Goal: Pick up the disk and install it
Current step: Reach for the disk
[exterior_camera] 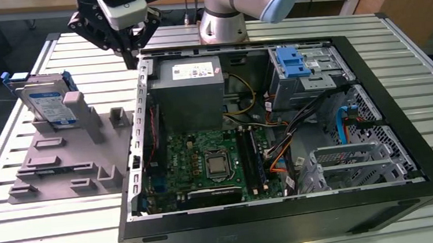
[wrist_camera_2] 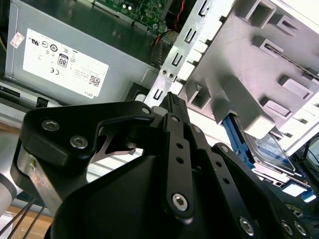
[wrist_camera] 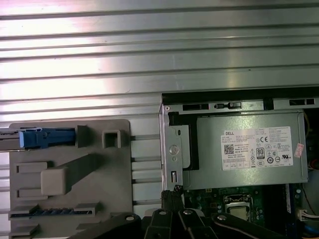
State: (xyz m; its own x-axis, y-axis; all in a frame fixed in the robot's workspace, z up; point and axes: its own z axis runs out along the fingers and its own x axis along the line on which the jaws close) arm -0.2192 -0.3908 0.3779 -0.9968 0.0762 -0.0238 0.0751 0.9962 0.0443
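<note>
The disk (exterior_camera: 48,104) stands on edge in a grey holder (exterior_camera: 58,169) at the upper left of the exterior view, untouched. It looks stiff, dense and probably shock-sensitive, so its blue frame edges seem the best hold. The gripper (exterior_camera: 131,63) hangs nearby, pinched closed and empty.

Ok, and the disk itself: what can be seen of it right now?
The disk is a flat silver drive with a white-and-blue label, framed by a blue plastic bracket. It stands on edge, leaning slightly, in the grey fixture at the exterior view's left of the computer case. The gripper is apart from it, by the case's wall.
</note>
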